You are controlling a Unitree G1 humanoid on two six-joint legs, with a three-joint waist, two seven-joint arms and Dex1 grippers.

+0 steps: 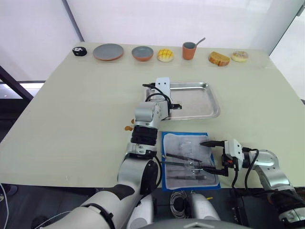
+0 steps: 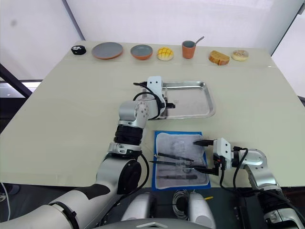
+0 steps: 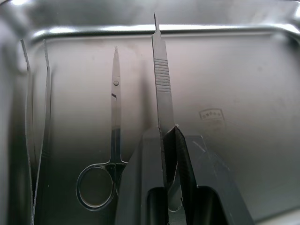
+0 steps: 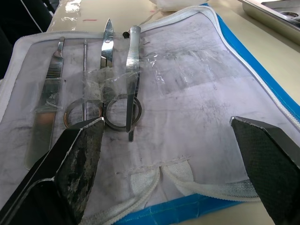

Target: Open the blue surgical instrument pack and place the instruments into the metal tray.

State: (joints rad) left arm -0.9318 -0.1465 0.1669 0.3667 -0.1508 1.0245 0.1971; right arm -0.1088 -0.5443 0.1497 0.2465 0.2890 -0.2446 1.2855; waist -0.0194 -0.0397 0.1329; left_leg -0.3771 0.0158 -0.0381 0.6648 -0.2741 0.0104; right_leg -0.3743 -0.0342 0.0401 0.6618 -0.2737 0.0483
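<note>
Left wrist view: scalpel handle clamped in left gripper above metal tray, beside scissors and tweezers already laid inside.
Blue surgical instrument pack is spread open at the near table edge; right gripper, jaws wide and empty, is held over remaining instruments.

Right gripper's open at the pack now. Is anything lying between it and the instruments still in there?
Nothing visible. The right gripper is open over the unfolded blue surgical instrument pack, and only bare grey-white lining lies ahead of the instruments. They do sit under clear plastic straps.
</note>
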